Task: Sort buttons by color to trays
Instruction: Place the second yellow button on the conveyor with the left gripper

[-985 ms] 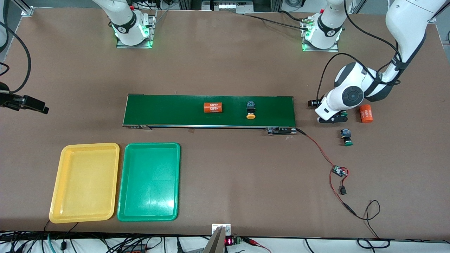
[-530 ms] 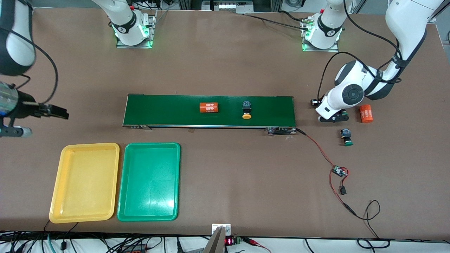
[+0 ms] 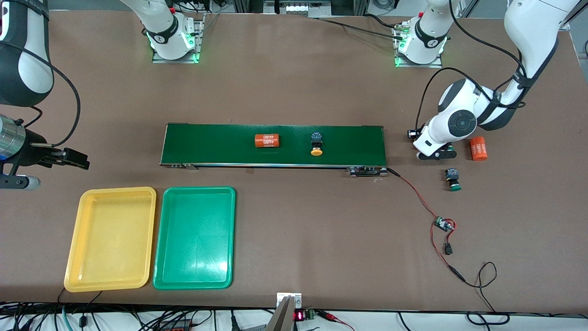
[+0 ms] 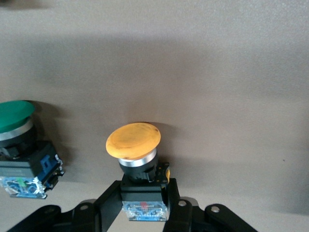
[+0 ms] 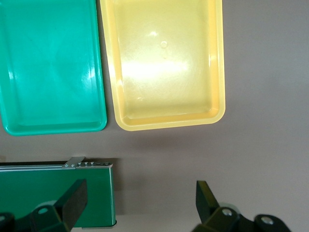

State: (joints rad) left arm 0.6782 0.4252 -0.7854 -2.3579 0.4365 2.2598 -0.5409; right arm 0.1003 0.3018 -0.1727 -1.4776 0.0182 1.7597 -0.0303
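A yellow-capped button (image 4: pixel 140 164) is pinched by the left gripper (image 4: pixel 144 205), apparently resting on the table. It must be lifted next. The right gripper (image 5: pixel 140 200) is held spread, waiting near the yellow tray (image 5: pixel 164 67).

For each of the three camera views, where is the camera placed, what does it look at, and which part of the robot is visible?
Front view: high across the table, facing both bases; shows both arms, belt, trays.
Left wrist view: looks down on the left gripper, shut on the yellow button; a green button beside it.
Right wrist view: looks down past the open right gripper at the yellow tray and green tray.
Shared: front and right wrist views both show the trays.
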